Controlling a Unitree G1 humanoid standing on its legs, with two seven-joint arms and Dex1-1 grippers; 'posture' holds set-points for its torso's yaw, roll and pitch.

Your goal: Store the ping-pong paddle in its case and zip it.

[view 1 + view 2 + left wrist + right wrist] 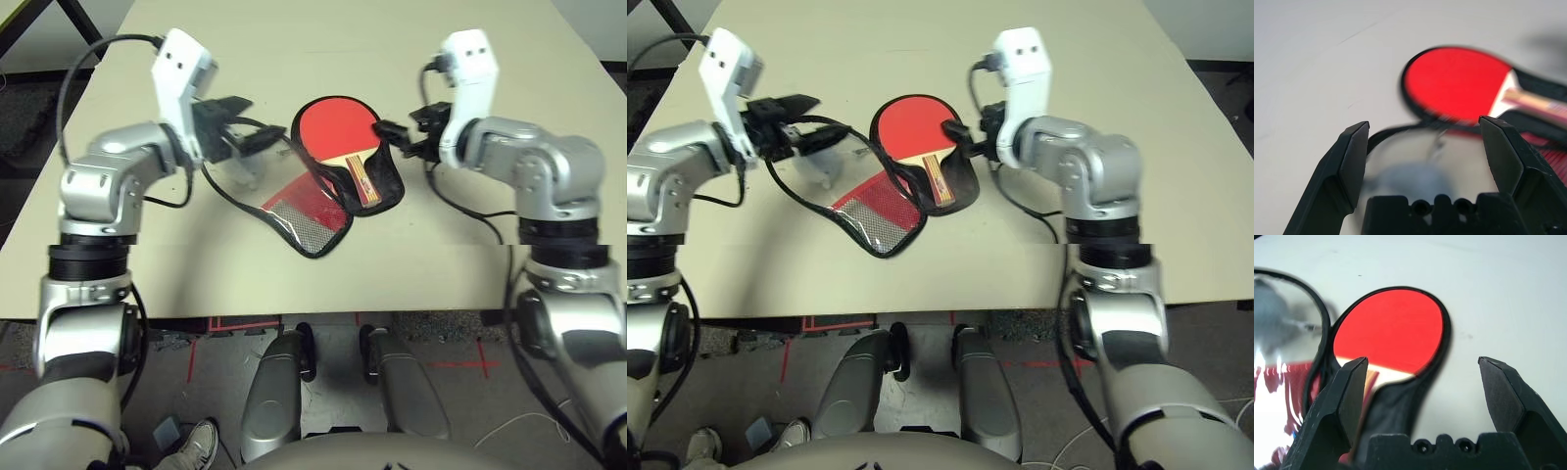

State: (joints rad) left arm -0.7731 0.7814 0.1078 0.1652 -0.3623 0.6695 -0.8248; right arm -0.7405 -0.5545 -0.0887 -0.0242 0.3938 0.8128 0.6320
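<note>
The ping-pong paddle [333, 130] lies red face up in the black-lined half of the open case [386, 184], its striped handle [360, 178] pointing toward me. The case's lid [299, 213], red with a shiny see-through pocket, is folded open to the left of the paddle. My left gripper [257, 125] is open at the lid's far edge, and the black trim [1396, 131] runs between its fingers. My right gripper [390, 137] is open just right of the case, beside the paddle's neck. In the right wrist view the paddle [1391, 328] lies just ahead of the open fingers [1352, 382].
The beige table [470, 255] has bare surface on all sides of the case, and its front edge runs close below the lid. Black cables [88, 69] hang from both wrists. A shoe [196, 446] shows on the floor under the table's front left.
</note>
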